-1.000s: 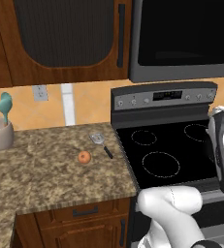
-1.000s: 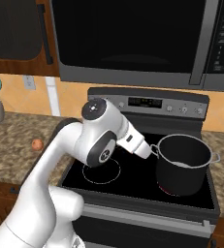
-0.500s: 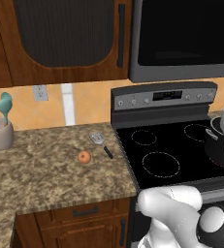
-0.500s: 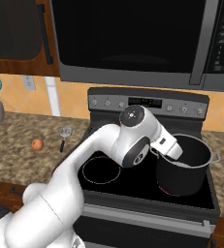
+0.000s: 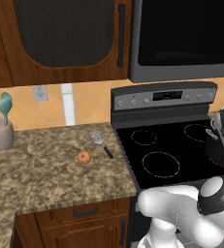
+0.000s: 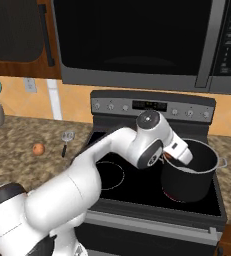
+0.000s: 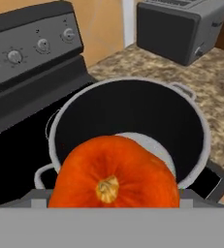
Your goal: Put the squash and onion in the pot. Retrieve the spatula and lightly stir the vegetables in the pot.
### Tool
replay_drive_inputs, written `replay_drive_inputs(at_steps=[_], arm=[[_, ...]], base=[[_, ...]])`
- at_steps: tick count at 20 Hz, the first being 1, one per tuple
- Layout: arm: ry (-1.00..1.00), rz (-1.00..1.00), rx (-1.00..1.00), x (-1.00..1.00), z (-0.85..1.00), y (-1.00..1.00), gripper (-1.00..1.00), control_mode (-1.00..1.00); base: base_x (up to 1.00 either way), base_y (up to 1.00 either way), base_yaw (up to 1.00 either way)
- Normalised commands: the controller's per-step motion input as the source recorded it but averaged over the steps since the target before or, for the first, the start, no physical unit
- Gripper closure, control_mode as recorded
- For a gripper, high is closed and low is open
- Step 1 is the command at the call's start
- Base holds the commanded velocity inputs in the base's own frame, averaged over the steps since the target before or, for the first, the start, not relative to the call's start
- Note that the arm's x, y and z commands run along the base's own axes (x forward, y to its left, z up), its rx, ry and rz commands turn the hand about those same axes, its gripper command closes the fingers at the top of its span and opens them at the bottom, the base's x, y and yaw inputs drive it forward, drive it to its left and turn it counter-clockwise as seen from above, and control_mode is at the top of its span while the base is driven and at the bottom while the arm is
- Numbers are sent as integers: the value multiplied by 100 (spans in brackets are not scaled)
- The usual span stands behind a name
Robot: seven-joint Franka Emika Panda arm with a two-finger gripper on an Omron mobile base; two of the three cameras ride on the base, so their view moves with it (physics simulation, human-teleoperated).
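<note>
left base view: looking forward and down from left behind arm, counter near left | right base view: looking forward and down from right behind arm | both: sharing stove point(image 5: 174, 150), left counter point(image 5: 45, 169) | hand view: looking closely along gripper into pot point(image 7: 133, 106)

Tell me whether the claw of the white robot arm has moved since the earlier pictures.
Yes. In the right base view, the claw has gone rightward: first left of the round steel pot, it now reaches over its near-left rim.
</note>
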Motion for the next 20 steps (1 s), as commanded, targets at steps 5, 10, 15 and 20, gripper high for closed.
replay_drive_inputs(at_steps=[5, 10, 15, 20], arm=[[1, 0, 0, 30, -39, -18, 100, -100], [1, 0, -1, 27, -25, -47, 100, -100], [3, 0, 0, 16, -4, -46, 100, -100], [4, 1, 0, 0, -15, -4, -100, -100]], base=[[0, 0, 0], [0, 0, 0], [0, 0, 0], [0, 0, 0]])
